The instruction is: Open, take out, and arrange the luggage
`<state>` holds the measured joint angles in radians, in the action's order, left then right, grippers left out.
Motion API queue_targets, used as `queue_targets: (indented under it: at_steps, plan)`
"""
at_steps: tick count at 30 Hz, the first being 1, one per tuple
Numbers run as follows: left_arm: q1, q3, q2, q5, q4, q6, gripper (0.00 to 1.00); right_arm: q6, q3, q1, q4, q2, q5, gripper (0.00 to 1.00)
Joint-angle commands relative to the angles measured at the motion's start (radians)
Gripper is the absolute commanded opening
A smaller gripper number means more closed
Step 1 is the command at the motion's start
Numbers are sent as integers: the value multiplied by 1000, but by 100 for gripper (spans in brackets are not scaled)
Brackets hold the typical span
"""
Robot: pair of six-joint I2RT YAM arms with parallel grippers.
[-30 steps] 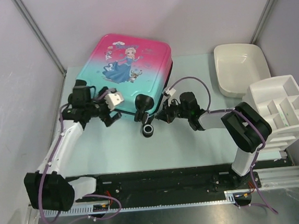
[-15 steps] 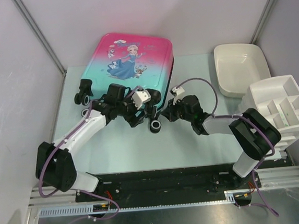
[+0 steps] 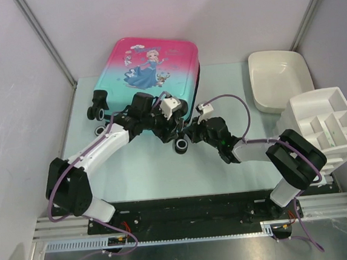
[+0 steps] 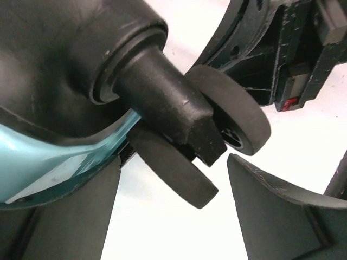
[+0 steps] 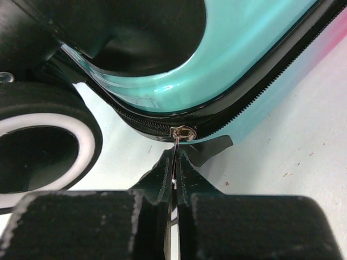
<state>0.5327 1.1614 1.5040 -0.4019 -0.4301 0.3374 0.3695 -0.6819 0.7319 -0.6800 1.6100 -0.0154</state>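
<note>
- The child's hard-shell suitcase (image 3: 153,68), pink fading to teal with a cartoon princess print, lies printed side up at the far middle of the pale green table (image 3: 140,169). Its top end is toward the back wall and its wheeled end faces the arms.
- The left gripper (image 3: 172,132) is at the suitcase's near right corner. In the left wrist view its two dark fingers (image 4: 70,216) stand apart.
- Between and just beyond those fingers hangs a black twin-disc caster wheel (image 4: 238,116) on a thick black stem (image 4: 162,103). I cannot tell whether either finger touches it.
- The right gripper (image 3: 192,132) comes in from the right and sits close beside the left one, so both crowd the same corner. Its black body shows at the top right of the left wrist view.
- In the right wrist view its fingertips (image 5: 162,170) are pressed together on the small metal zipper pull (image 5: 183,132). The pull hangs from the black zipper trim (image 5: 260,81) along the teal shell edge.
- A black wheel with a white ring (image 5: 38,146) sits immediately left of that grip.
- Another black wheel (image 3: 96,106) juts out at the suitcase's near left corner.
- A white plastic tub (image 3: 278,78) sits at the far right, well apart from the suitcase.
- A white compartment organiser (image 3: 328,125) stands just in front of the tub, on the right edge.
</note>
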Motion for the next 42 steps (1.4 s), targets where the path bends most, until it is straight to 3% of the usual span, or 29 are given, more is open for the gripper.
queue_targets:
  at_steps: [1,6,8,12,18,27,31,35,38,42]
  plan:
    - [-36,-38,-39,-35,243,9,86,3,-7,29,-102,-16,161,0]
    - [-74,-187,-270,-5,211,250,88,-50,10,0,-118,-9,199,0]
    - [-103,-201,-283,4,186,262,87,-41,12,23,-153,13,206,0]
    - [-157,-247,-240,8,186,236,70,-37,12,70,-208,51,184,0]
    - [-137,-298,-147,5,335,206,46,-32,12,132,-256,67,120,0]
    - [-68,-243,-19,3,398,210,34,3,-30,224,-334,117,49,0]
    - [-68,-241,10,-5,425,146,34,6,-70,251,-355,146,16,0]
    - [-120,-282,-27,-98,426,33,51,20,-88,258,-355,166,-49,0]
    - [-201,-347,-126,-172,426,-4,61,80,-88,229,-296,143,-72,0]
    - [-276,-433,-260,-230,427,46,62,143,-84,204,-195,117,-40,0]
